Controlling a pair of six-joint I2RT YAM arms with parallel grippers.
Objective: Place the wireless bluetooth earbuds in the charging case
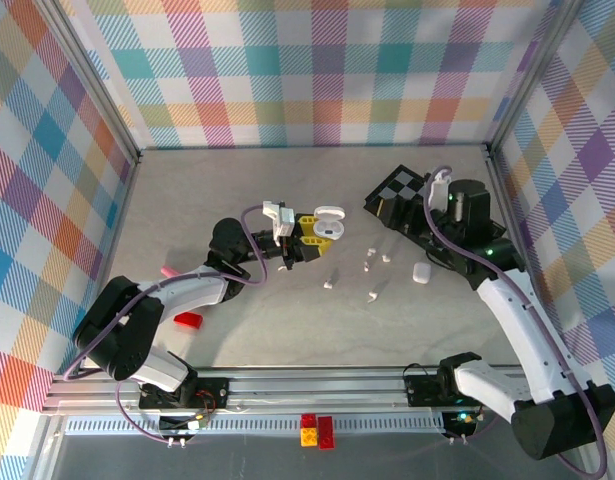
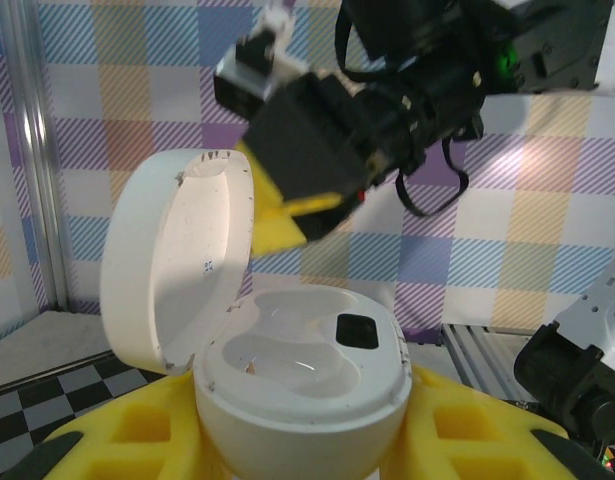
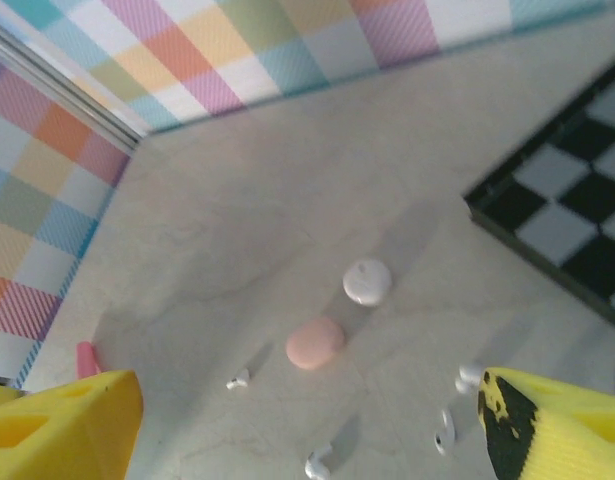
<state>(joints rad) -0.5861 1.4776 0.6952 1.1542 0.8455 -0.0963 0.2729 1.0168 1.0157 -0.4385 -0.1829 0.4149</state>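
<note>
The open charging case is clasped in the left gripper's jaws, its wells seemingly empty. The earbuds are left loose mid-worktop, and the right gripper's jaws are spread, unladen.

On pale grey worktop: blk/wht checkered mat at far-right corner, small white earbuds scattered mid-worktop twd right edge, closed white case just right of them. Nr left edge: red brick and pink piece, apart. In right wrist view, also white oval case w/ pink oval case just beside it, nr the earbuds.
</note>
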